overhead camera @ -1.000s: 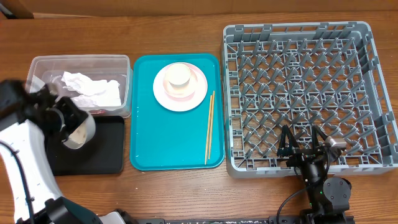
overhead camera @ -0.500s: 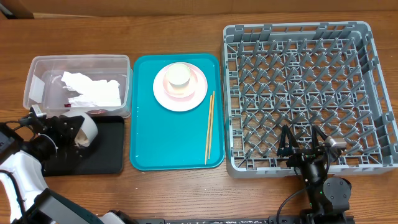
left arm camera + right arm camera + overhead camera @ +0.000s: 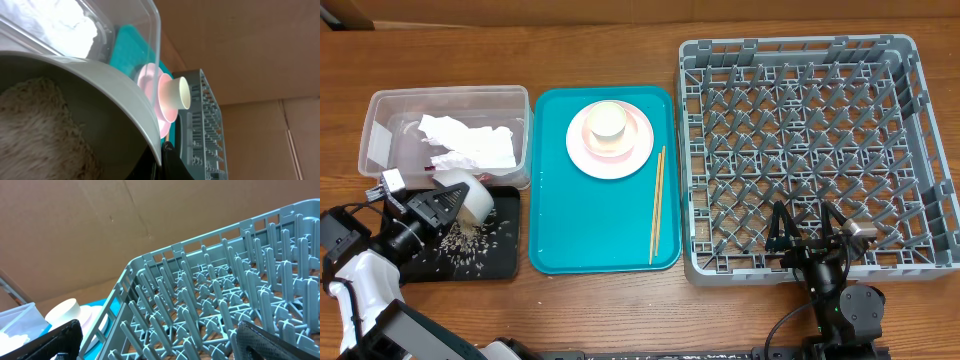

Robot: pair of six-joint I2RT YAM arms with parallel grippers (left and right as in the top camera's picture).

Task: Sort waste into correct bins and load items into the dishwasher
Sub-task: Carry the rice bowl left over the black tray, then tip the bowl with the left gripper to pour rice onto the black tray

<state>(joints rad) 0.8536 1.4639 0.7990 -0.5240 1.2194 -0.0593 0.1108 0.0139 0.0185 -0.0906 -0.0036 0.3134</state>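
My left gripper (image 3: 442, 207) is shut on the rim of a pale bowl (image 3: 467, 199), which is tipped on its side over the shallow black tray (image 3: 498, 262). Whitish rice grains (image 3: 468, 237) lie scattered on that tray, and more rice (image 3: 30, 130) clings inside the bowl (image 3: 107, 100). The clear tub (image 3: 380, 105) behind holds crumpled white tissue (image 3: 470, 147). A pink plate (image 3: 635, 150) with a cream cup (image 3: 607, 120) on it and wooden chopsticks (image 3: 657, 205) rest on the teal tray. My right gripper (image 3: 807, 232) stands open at the front edge of the grey dish rack (image 3: 800, 60).
The teal serving tray (image 3: 580, 225) lies between the bins and the rack. The rack's upright pegs (image 3: 210, 300) fill the right wrist view, between its two fingers (image 3: 55, 340). Bare wooden table (image 3: 620, 310) runs along the front edge.
My left arm has twisted nearly in place, turning the bowl over the black tray. Rice now lies spilled on the tray. The right arm has stayed still.
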